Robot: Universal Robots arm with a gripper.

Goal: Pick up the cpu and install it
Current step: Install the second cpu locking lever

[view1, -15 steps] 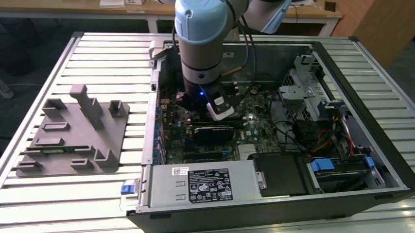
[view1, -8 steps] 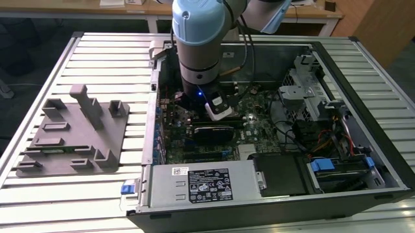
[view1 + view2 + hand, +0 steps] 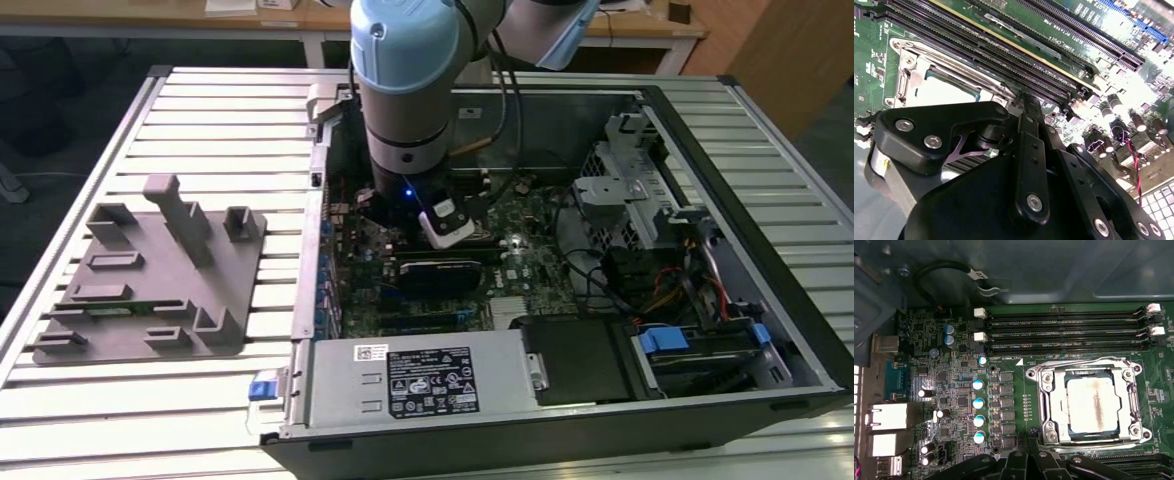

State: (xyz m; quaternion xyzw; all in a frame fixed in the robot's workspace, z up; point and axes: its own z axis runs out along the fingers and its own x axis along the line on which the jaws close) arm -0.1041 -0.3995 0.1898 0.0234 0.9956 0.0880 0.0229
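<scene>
— Fingers (image 3: pixel 1030 146) first: how wide are they?

— They are shut. In the second wrist view the gripper (image 3: pixel 1024 102) is a mass of black links and screw heads. I see nothing carried in it.

— Where is the cpu?

— The cpu (image 3: pixel 1091 405) lies flat in the metal socket frame (image 3: pixel 1046 407) on the motherboard (image 3: pixel 954 390), silvery top upward with a brownish smear across it. It sits level, with the frame around its edges.

— Which way from the gripper?

— To the right of the gripper's tip in the first wrist view, between the two banks of memory slots (image 3: pixel 1064 332). They are near each other but apart, not touching.

— Any long axis to mind?

— Hardly; the chip is close to square. Its edges run parallel with the memory slots, so I judge squareness to the frame matters more than direction.

— And the wider scene?

— In the exterior view the arm (image 3: pixel 407 100) reaches down into the open computer case (image 3: pixel 747 200), over the board's far part toward that view's left. A grey fixture (image 3: pixel 147 290) lies on the table, well apart, further toward that view's left.
</scene>
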